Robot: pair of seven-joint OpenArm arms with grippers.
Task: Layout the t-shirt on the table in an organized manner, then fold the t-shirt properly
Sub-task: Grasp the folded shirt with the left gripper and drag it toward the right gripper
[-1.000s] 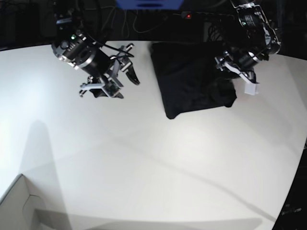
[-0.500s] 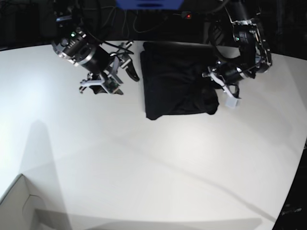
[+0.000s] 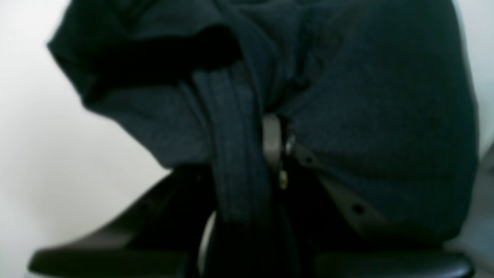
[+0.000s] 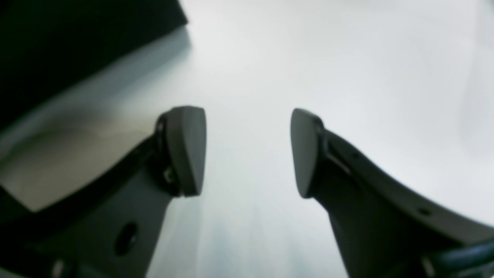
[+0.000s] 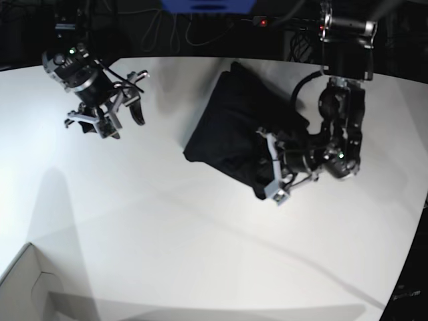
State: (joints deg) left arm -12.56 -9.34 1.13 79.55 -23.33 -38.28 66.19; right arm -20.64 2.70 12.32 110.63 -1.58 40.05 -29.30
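The black t-shirt lies folded in a compact bundle on the white table, turned at an angle at the back middle. My left gripper is shut on the bundle's near right corner. In the left wrist view the dark fabric fills the frame, with a thick fold pinched between the fingers. My right gripper is open and empty over the table at the far left, apart from the shirt. In the right wrist view its fingers stand wide apart above bare tabletop.
A white box corner sits at the front left. Dark cables and a blue object lie beyond the table's back edge. The table's curved edge runs down the right side.
My left gripper has dragged the folded shirt forward and turned it to an angle. My right arm has drawn back to the left, farther from the shirt.
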